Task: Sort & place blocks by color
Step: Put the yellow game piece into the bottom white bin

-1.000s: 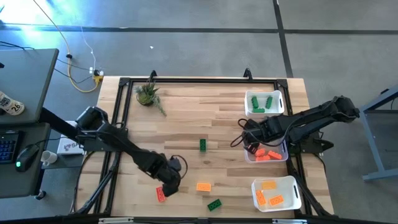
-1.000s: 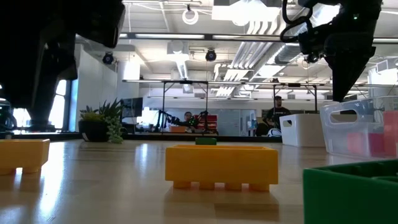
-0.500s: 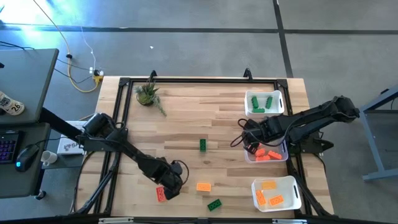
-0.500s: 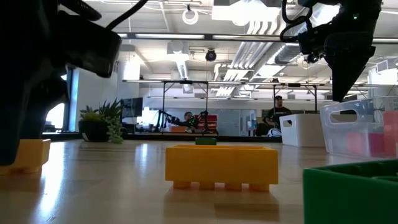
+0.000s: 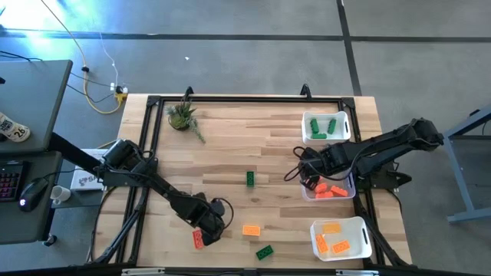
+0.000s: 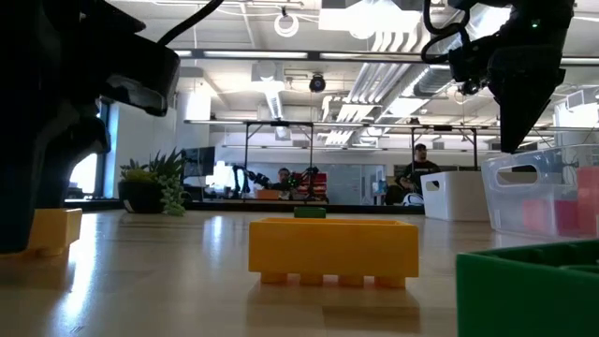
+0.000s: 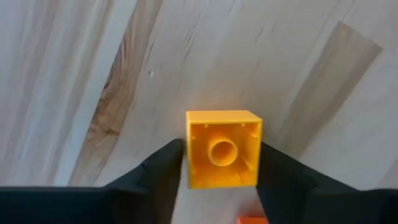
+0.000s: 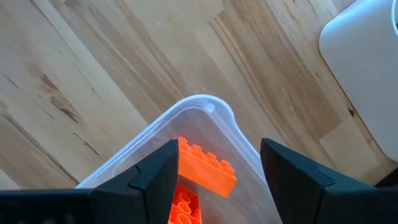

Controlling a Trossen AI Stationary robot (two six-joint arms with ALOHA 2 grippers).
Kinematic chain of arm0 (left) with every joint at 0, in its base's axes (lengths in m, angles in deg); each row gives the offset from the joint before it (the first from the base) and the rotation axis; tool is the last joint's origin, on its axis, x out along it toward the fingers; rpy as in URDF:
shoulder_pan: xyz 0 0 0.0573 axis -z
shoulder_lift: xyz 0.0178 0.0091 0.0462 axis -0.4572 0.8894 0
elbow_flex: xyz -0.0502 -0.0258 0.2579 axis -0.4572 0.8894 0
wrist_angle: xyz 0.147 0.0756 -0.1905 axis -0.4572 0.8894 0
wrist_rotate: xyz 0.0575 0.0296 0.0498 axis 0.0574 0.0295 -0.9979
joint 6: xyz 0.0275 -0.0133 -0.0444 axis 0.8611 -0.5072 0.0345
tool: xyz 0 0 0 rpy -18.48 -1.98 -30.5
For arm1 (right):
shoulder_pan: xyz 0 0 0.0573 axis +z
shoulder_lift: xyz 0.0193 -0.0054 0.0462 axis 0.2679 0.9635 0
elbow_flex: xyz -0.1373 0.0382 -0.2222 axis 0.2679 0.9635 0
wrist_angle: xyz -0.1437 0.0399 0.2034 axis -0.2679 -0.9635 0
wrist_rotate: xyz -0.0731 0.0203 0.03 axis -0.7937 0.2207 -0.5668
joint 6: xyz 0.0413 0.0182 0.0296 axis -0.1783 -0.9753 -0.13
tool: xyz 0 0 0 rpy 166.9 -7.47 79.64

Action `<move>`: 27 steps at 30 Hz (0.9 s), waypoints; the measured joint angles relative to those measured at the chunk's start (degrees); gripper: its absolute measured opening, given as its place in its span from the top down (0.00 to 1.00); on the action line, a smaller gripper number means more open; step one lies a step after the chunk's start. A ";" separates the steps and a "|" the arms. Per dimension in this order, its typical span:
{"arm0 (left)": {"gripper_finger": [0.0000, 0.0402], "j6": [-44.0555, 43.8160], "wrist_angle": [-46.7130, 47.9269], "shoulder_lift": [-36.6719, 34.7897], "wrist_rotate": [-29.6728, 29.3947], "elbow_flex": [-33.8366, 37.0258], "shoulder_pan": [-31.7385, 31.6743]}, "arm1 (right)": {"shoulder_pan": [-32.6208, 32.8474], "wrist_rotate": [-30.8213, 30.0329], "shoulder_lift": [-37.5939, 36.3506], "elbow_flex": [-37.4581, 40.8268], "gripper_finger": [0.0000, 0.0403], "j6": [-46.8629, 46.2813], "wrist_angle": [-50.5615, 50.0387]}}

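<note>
At the lower left of the high view, the left hand (image 5: 209,227) is down at the wooden desk (image 5: 230,161), its two dark fingers (image 7: 163,168) set around a small yellow-orange plastic brick (image 7: 222,148), touching or nearly touching its side walls; whether they have fully closed on it cannot be told. The brick lies upside down, hollow underside toward the wrist camera. A red-orange brick (image 5: 199,238) lies just beside the hand, so a grip this near the brick's end could, I judge, let it twist out on lifting, or the hand could nudge that neighbour.

Near the bottom edge lie a yellow-orange studded brick (image 5: 251,229) and a green brick (image 5: 265,251); another green one (image 5: 250,179) sits mid-frame.

At lower right, a white plastic bin (image 5: 360,226) holds yellow-orange bricks. Above it, a clear bin (image 8: 208,107) holds red-orange bricks, and the right hand (image 5: 307,181) waits over its corner, fingers spread and empty. Farthest up, a second white bin (image 5: 307,126) holds green bricks. A small potted plant (image 5: 181,116) stands upper left.
</note>
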 joint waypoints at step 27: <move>0.73 30.09 -9.45 -3.72 15.32 0.12 -15.28 | 0.46 14.91 0.00 0.00 0.47 2.63 28.60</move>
